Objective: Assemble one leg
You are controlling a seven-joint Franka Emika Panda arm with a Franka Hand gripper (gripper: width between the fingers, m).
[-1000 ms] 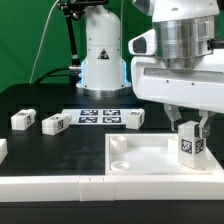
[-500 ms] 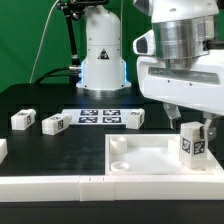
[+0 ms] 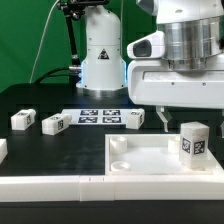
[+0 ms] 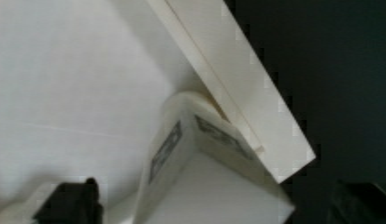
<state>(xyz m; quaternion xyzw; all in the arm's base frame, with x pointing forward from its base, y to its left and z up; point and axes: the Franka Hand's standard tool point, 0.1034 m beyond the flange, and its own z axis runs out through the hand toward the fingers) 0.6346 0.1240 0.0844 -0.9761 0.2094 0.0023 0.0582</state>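
One leg, a stubby white block with a tag on its front face, stands upright in the corner of the large white tray-like part on the exterior view's right. My gripper hangs just above it, open, with one finger showing apart from the leg. In the wrist view the leg sits against the tray's rim, between my dark fingertips, and my gripper holds nothing.
Three more legs lie on the black table: two on the exterior view's left and one in the middle. The marker board lies between them. The arm's base stands behind. A white bar runs along the front.
My gripper has opened and let go of the leg. The leg stays standing in the tray's corner.
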